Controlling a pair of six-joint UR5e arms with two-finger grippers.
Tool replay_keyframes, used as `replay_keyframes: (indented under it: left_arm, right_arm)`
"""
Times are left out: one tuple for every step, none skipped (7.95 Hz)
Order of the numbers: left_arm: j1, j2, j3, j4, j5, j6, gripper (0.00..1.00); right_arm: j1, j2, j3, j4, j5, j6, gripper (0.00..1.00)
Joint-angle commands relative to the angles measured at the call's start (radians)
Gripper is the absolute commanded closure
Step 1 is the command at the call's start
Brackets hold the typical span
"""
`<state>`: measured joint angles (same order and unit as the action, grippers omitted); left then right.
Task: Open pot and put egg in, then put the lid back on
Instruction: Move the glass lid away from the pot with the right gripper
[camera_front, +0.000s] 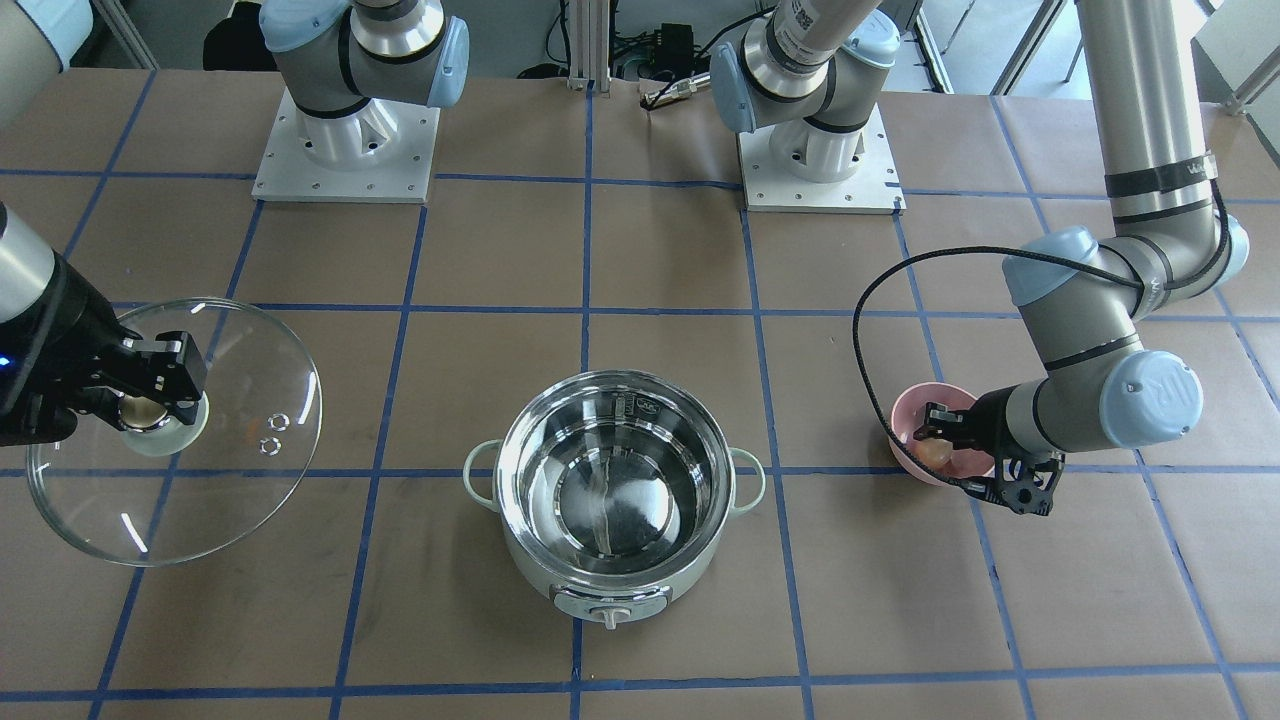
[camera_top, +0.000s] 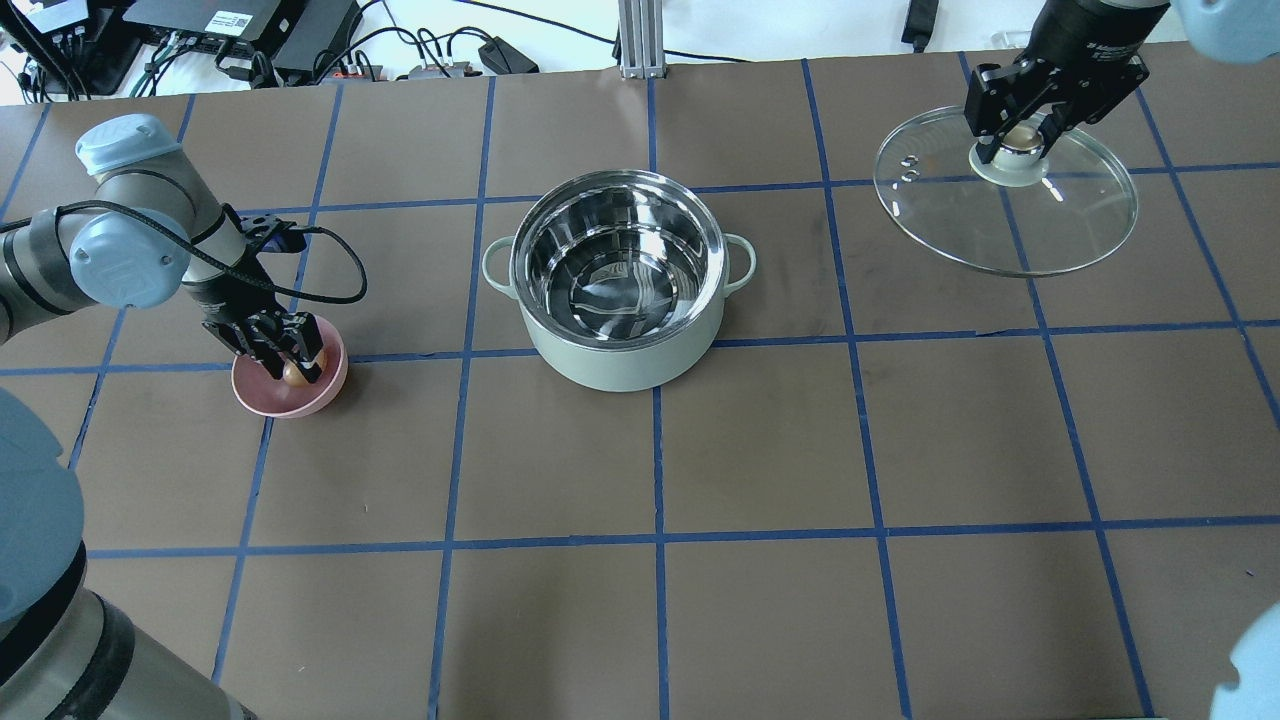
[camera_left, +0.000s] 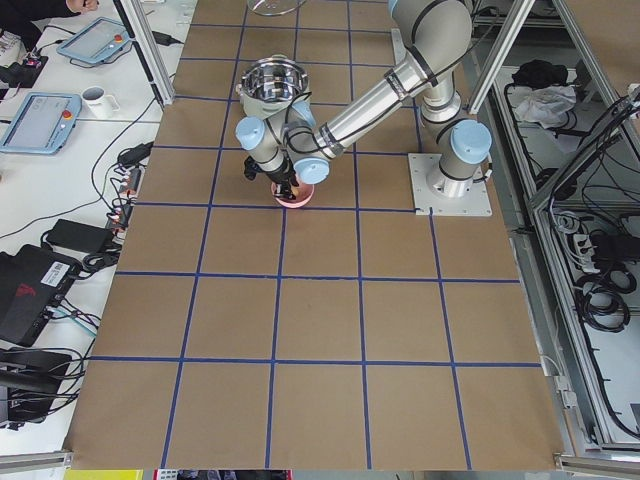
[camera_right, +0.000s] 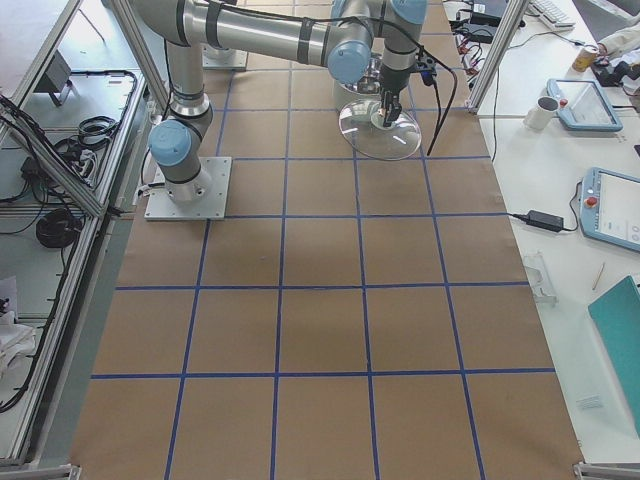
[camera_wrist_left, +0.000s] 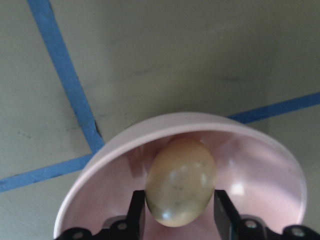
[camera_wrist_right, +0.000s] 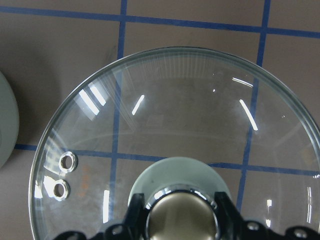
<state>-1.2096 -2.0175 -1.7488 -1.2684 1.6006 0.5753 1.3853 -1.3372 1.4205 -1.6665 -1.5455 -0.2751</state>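
Tan egg pinched by left hand in pink bowl, right hand clamping clear lid, mint pot uncovered

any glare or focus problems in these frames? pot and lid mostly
Overhead exterior: the pot shows bright, warped reflections in its steel interior, yet reads as empty. Exterior front-facing: the lid is near see-through, marked only by its rim and streak highlights. Right wrist-mounted: same streaks, sharp focus. Left wrist-mounted: the egg and pink bowl look slightly soft at close range.

Pot interior mirror-shiny steel (shell smooth matt mint); lid clear glossy glass.
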Motion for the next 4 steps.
replay_keyframes:
  left_arm:
    - [0.001, 0.0, 0.0, 0.001, -0.027, 0.006, 0.68]
    - [0.001, 0.0, 0.0, 0.001, -0.028, 0.006, 0.9]
    - [0.001, 0.0, 0.0, 0.001, -0.028, 0.008, 0.99]
    - [-0.001, 0.003, 0.002, 0.001, -0.028, 0.008, 1.0]
  right_arm:
    - [-0.026, -0.002, 0.006, 0.011, -0.002, -0.042, 1.0]
    - [-0.028, -0.002, 0.014, 0.01, -0.001, -0.049, 1.0]
    - [-0.028, -0.002, 0.026, -0.001, -0.001, -0.079, 1.0]
    - [-0.035, -0.002, 0.028, -0.001, 0.001, -0.081, 1.0]
